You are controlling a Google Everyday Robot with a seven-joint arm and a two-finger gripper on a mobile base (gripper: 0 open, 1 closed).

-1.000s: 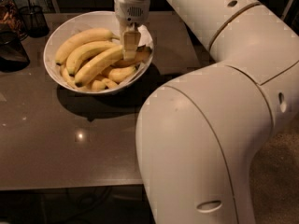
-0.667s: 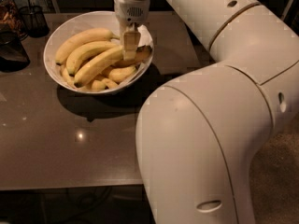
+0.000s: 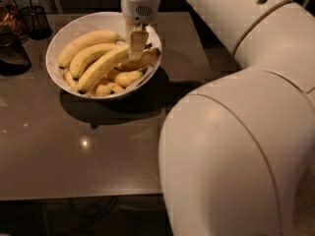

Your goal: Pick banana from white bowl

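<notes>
The white bowl (image 3: 56,43) stands at the back left of the table and holds several yellow bananas. The banana (image 3: 101,69), the longest one, lies diagonally across the middle of the bowl, its dark tip at the lower left. My gripper (image 3: 137,45) reaches straight down from above into the right side of the bowl. It is closed on the upper right end of the banana, which still rests on the other bananas. The gripper hides that end of the banana.
A dark wire-mesh cup (image 3: 35,18) and a dark glass jar (image 3: 11,53) stand at the table's left edge, beside the bowl. My large white arm (image 3: 236,132) fills the right half of the view. The brown tabletop (image 3: 74,151) stretches toward the front edge.
</notes>
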